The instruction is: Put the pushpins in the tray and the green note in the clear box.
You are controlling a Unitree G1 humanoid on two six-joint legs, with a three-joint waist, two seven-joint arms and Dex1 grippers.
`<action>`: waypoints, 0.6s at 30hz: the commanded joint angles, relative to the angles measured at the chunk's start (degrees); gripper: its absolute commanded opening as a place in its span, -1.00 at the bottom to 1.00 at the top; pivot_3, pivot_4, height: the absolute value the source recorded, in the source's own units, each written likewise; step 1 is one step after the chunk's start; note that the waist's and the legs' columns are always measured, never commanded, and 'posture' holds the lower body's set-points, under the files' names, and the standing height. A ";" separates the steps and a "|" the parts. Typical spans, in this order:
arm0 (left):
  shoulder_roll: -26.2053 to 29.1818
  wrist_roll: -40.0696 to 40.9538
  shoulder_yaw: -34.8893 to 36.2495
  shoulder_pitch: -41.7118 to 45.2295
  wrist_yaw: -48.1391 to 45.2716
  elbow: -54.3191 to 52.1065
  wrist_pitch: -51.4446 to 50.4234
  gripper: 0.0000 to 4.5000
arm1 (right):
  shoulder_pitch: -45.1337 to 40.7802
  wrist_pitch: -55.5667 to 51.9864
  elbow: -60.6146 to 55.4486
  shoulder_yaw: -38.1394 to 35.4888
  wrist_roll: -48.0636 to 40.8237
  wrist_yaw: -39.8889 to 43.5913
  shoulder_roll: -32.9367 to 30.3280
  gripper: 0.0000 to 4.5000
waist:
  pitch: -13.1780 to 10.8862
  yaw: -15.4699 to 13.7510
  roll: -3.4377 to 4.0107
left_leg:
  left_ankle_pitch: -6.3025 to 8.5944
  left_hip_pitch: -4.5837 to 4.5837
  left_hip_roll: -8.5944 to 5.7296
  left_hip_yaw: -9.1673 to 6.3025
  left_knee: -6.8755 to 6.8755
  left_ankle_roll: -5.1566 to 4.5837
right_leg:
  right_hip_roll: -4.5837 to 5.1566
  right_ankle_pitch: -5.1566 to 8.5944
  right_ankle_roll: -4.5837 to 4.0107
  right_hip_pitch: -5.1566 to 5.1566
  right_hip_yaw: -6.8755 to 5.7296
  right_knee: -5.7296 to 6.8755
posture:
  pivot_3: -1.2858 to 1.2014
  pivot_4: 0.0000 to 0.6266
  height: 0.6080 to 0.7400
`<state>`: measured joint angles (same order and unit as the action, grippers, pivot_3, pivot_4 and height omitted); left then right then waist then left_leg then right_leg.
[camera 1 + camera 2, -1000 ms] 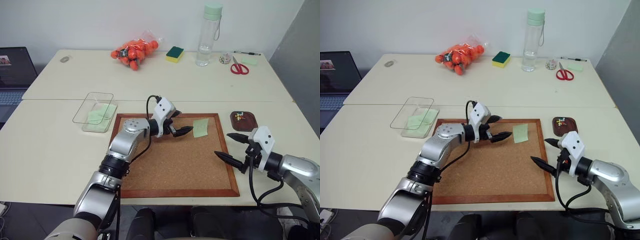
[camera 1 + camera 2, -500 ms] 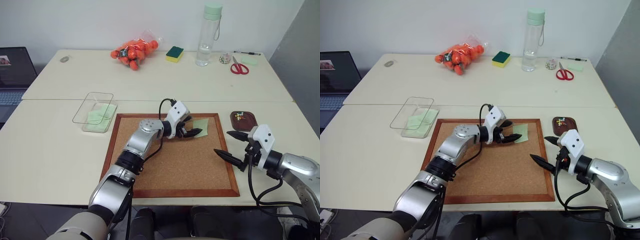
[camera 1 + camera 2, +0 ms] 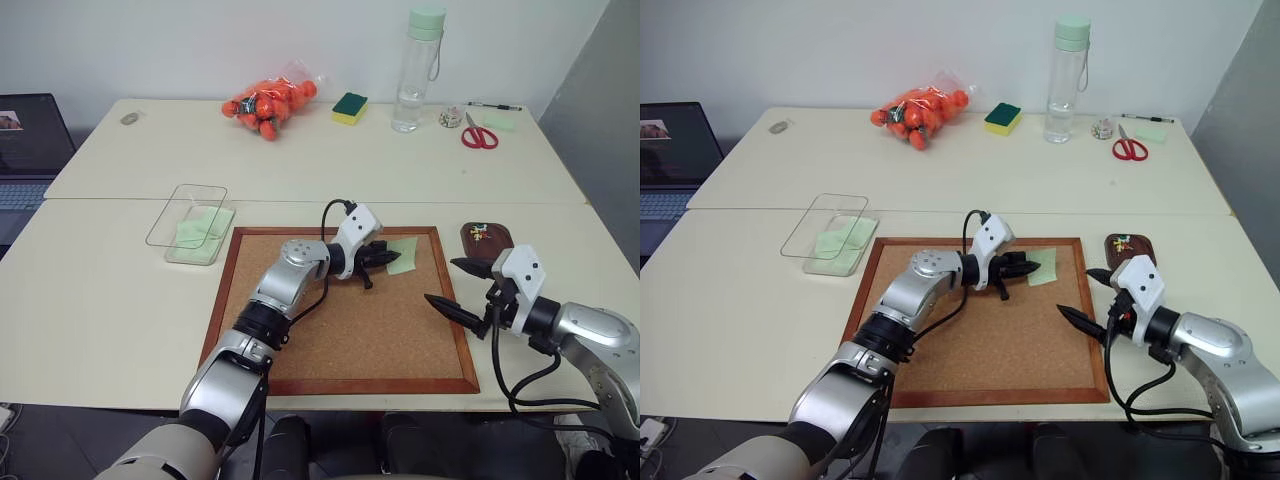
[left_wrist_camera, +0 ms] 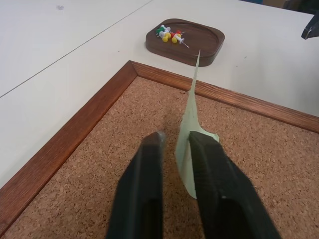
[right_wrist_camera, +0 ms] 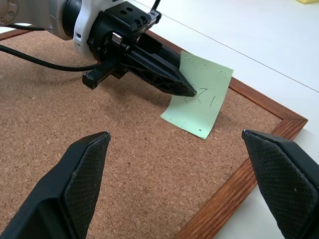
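Observation:
The green note (image 3: 405,255) lies on the cork board (image 3: 350,330) near its far right corner, and one edge is lifted. My left gripper (image 3: 385,257) is closing on the green note at that edge; the left wrist view has the paper (image 4: 192,119) standing between the two fingers. My right gripper (image 3: 442,281) hangs open over the board's right edge with nothing in it. The brown tray (image 3: 497,252) sits just right of the board and holds several pushpins (image 3: 478,233). The clear box (image 3: 160,236) stands left of the board with pale green paper inside.
At the back of the table are a bag of orange balls (image 3: 268,103), a sponge (image 3: 349,107), a water bottle (image 3: 415,72) and red scissors (image 3: 478,135). A laptop (image 3: 25,150) sits at the far left edge.
My left gripper moved right across the board to the note, then began closing its fingers on the note's edge. The right gripper stayed open in the same place.

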<state>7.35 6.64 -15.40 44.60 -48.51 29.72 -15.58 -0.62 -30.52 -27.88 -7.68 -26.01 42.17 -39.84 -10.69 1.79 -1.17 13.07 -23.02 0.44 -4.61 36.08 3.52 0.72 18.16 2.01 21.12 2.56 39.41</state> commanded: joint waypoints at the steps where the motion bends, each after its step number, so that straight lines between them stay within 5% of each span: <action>1: 0.14 1.18 1.44 0.49 -1.39 -2.62 0.43 -0.99 | -0.63 0.63 -1.45 -0.31 -0.17 -0.30 0.06 1.00 | 0.00 0.00 0.00 | 0.00 0.00 0.00 0.00 0.00 0.00 | 0.00 0.00 0.00 0.00 0.00 0.00 | 0.03 -0.52 1.00; 18: 4.17 7.88 10.60 -3.87 1.86 -19.75 -8.33 -0.99 | -2.06 0.71 -1.71 0.91 -0.05 -0.49 0.97 1.00 | 0.00 0.12 0.00 | 0.00 0.01 0.03 -0.01 0.02 0.00 | 0.00 -0.01 -0.01 0.00 0.00 0.04 | 0.03 -0.52 1.00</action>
<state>10.09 12.81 -8.14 40.91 -48.49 15.64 -22.71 -1.53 -30.51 -27.84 -6.73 -25.86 42.00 -39.18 -10.69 1.91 -1.17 13.06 -23.00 0.50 -4.62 36.10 3.53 0.71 18.15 1.99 21.13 2.58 39.46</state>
